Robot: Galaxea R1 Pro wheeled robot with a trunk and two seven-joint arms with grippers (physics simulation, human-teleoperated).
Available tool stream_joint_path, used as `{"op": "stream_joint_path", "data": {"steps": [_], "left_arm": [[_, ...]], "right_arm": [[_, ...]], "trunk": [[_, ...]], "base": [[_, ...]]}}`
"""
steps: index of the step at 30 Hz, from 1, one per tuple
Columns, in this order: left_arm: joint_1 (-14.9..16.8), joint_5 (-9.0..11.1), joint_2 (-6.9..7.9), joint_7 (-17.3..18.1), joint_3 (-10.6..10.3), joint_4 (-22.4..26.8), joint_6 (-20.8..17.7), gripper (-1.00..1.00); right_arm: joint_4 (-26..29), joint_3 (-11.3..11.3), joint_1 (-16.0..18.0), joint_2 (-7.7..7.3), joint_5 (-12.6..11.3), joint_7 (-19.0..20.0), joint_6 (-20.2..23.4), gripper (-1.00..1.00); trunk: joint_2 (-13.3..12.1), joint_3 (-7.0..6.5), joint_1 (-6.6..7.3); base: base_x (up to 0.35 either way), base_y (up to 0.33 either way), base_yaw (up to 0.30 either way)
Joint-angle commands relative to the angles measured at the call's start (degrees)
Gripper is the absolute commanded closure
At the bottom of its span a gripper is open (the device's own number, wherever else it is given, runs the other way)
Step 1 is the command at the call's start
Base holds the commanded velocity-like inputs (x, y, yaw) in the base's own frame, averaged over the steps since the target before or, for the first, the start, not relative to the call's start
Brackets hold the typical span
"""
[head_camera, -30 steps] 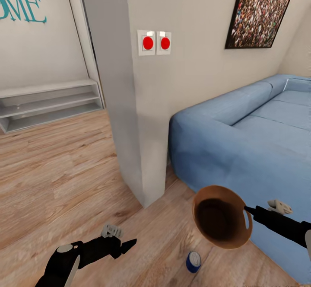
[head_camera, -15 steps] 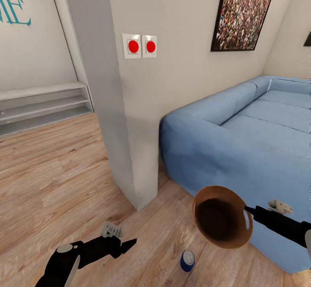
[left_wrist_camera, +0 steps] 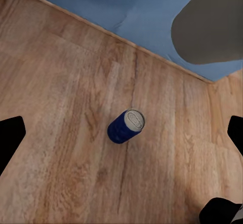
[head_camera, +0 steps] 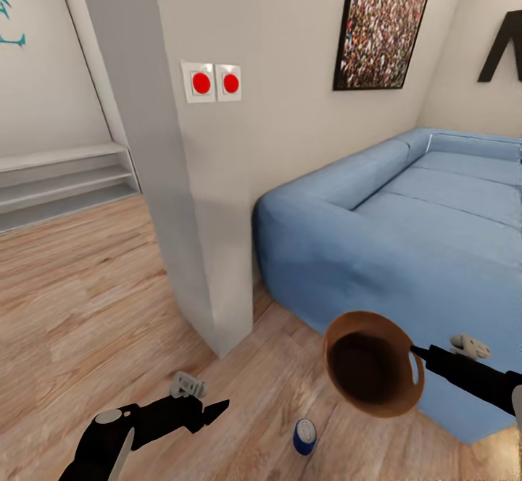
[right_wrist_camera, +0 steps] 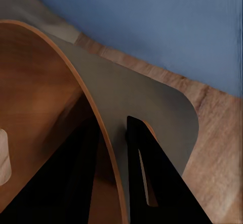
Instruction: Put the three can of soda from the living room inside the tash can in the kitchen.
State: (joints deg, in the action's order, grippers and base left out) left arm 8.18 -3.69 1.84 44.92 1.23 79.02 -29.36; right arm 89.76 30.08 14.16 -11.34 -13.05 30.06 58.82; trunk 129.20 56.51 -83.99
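Since the earlier frame, the view has been swung rightward. Trash can [head_camera: 374, 363] is clamped at its rim by right claw [right_wrist_camera: 112, 133]; blue can [head_camera: 304, 436] stands near-left, beneath spread, empty left claw [head_camera: 217, 408].

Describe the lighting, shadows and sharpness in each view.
Head view: flat, even light, no glare; the blue can stands on the floor without a distinct shadow. Left wrist view: soft but readable, faint darker patch beside the can. Right wrist view: the trash can looms close, its fingers plain black silhouettes.
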Motion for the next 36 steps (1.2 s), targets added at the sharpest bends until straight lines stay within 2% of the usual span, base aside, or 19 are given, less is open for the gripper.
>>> {"op": "stream_joint_path", "data": {"steps": [1,10,28,36], "left_arm": [[0.0,0.0,-0.02,0.0,0.0,0.0,0.0,-1.0],[0.0,0.0,-0.06,0.0,0.0,0.0,0.0,-1.0],[0.0,0.1,-0.07,0.0,-0.1,0.0,0.1,-1.0],[0.0,0.0,-0.07,0.0,-0.1,0.0,0.1,-1.0]], "right_arm": [[0.0,0.0,0.0,0.0,-2.0,0.1,0.4,1.0],[0.0,0.0,0.0,0.0,-2.0,0.1,0.4,1.0],[0.0,0.0,0.0,0.04,-2.0,0.0,0.4,1.0],[0.0,0.1,0.0,0.04,-1.9,0.0,1.2,1.0]], "trunk": [[0.0,-0.05,0.0],[0.0,-0.32,0.0],[0.0,-0.34,0.0],[0.0,-0.67,0.0]], "base": [[0.0,0.0,-0.109],[0.0,0.0,-0.088],[0.0,0.0,-0.005],[0.0,0.0,-0.13]]}}
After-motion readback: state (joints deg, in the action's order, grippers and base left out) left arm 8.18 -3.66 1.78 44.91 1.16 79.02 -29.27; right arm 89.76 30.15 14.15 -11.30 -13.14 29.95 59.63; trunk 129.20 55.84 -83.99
